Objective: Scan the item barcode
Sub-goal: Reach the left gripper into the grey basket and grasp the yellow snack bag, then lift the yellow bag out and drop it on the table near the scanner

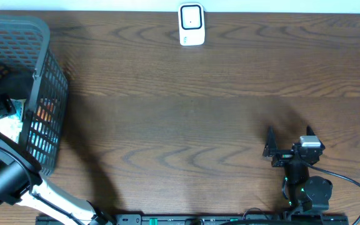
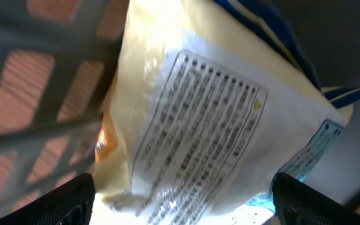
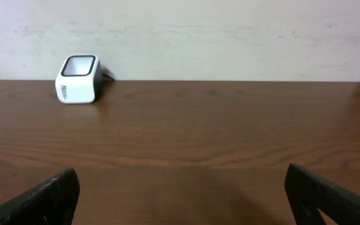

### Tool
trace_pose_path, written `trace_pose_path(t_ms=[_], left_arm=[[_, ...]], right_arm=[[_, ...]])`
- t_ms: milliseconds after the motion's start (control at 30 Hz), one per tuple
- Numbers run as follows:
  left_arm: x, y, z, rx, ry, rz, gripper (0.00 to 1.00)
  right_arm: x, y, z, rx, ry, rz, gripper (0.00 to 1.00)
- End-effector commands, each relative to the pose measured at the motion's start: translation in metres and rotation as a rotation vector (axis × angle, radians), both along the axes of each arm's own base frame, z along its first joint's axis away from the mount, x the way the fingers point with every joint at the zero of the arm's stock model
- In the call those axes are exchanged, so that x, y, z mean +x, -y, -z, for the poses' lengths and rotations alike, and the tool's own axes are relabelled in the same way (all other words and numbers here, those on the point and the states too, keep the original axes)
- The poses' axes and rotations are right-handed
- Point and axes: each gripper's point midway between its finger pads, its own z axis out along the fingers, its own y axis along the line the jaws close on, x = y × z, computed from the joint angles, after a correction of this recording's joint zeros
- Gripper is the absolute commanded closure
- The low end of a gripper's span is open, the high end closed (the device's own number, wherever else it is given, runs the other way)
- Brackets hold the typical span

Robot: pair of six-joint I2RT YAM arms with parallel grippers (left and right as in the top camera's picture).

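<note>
- Well, nearest me, by the front edge of the dark wooden bench (image 1: pixel 167 125), toward the right corner, the right gripper (image 1: pixel 289 139) sits spread, empty.
- At the left edge, the left gripper (image 2: pixel 186 203), also spread, hangs inside the grey mesh basket (image 1: pixel 42 75) over the cream printed plastic packet (image 2: pixel 192 125).
- Mid far edge: the white boxy scanner (image 1: pixel 191 25).

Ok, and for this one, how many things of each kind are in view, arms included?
basket: 1
barcode scanner: 1
packet: 1 clearly seen inside the basket; anything else under it can't be told apart
robot arms: 2, the left arm and the right arm
Total: 5
</note>
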Motion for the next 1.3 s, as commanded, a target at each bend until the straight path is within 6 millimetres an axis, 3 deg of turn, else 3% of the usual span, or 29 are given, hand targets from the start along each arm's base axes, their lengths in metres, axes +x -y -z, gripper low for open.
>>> trace_pose_path(t_ms=[0,133,167,367,433,533,667,800,933,1100,1267], left_arm=[[0.001,-0.005,0.008,0.012,-0.010,0.037,0.11],[0.005,-0.009,0.007,0.027,0.003,0.037,0.12],[0.005,-0.009,0.011,0.022,0.001,0.036,0.16],[0.003,0.007,0.044,-0.101,-0.020,0.051,0.21],[0.000,0.010,0.055,-0.127,-0.046,0.050,0.27],[-0.002,0.012,0.058,-0.140,-0.056,0.046,0.70],[-0.001,0.011,0.042,-0.121,-0.030,0.024,0.92],[0.004,0.007,0.007,-0.079,0.052,-0.061,0.93],[0.009,0.003,-0.047,-0.029,0.203,-0.227,0.93],[0.006,0.009,-0.131,0.045,0.419,-0.338,0.93],[0.013,0.043,-0.231,0.038,0.738,-0.271,0.93]], right_arm=[[0.000,0.001,0.001,0.004,-0.001,0.002,0.01],[0.000,0.001,0.001,0.004,-0.001,0.002,0.01],[0.000,0.001,0.001,0.004,-0.001,0.002,0.01],[0.000,0.001,0.001,0.004,-0.001,0.002,0.01],[0.000,0.001,0.001,0.004,-0.001,0.002,0.01],[0.000,0.001,0.001,0.004,-0.001,0.002,0.01],[0.000,0.001,0.001,0.004,-0.001,0.002,0.01],[0.000,0.001,0.001,0.004,-0.001,0.002,0.01],[0.000,0.001,0.001,0.004,-0.001,0.002,0.01],[0.000,0.001,0.001,0.004,-0.001,0.002,0.01],[0.000,0.001,0.001,0.004,-0.001,0.002,0.01]])
